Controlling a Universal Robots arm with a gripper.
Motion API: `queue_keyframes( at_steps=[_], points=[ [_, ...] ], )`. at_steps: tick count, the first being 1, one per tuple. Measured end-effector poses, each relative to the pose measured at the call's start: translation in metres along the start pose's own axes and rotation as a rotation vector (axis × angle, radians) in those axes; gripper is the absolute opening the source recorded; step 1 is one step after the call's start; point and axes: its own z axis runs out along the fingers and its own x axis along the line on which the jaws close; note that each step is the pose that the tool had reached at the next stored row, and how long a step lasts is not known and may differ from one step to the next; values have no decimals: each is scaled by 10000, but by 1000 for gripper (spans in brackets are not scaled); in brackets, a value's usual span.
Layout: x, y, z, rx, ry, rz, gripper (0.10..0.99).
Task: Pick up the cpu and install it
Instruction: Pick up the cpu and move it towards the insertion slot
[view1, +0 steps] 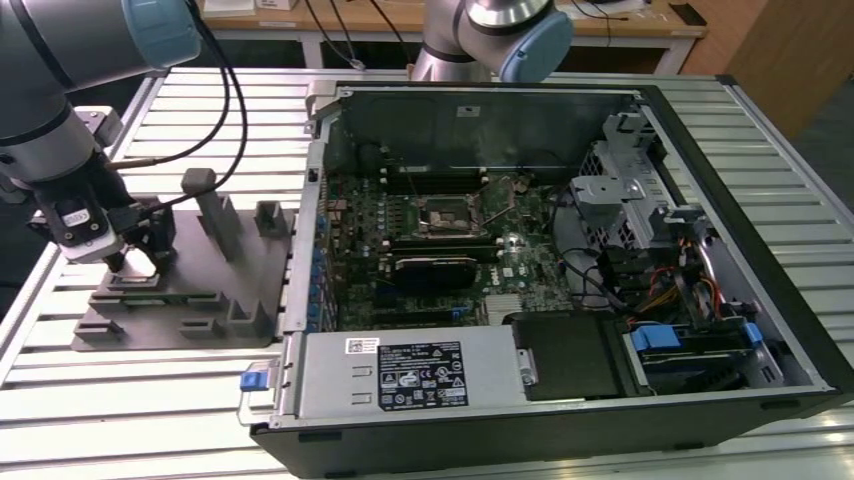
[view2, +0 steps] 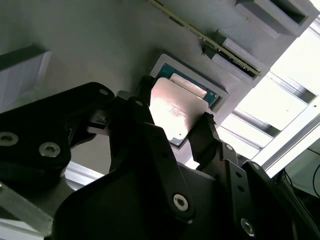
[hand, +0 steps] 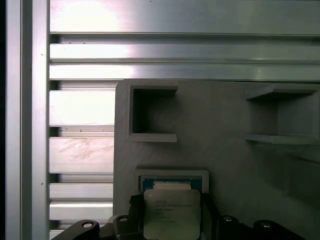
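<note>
Second wrist view | cpu (view2: 175, 107): flat, square, silvery | in grey tray (view2: 100, 50)

Exterior view high over the table (view1: 200, 400), both wrist views close above the cpu (view2: 175, 110) (hand: 171, 212) (shared)

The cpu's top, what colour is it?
Silvery-white; the cpu shows best in the second wrist view.
</note>
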Motion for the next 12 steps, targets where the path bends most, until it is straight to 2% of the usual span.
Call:
queue_keyframes(
  at_steps=[1, 2, 8, 12],
  points=[
    [0, 0, 0, 0, 0, 0, 569],
    [0, 0, 0, 0, 0, 0, 545],
    [0, 0, -1, -1, -2, -1, 545],
    [-1, 1, -62, -2, -4, 0, 545]
  ],
)
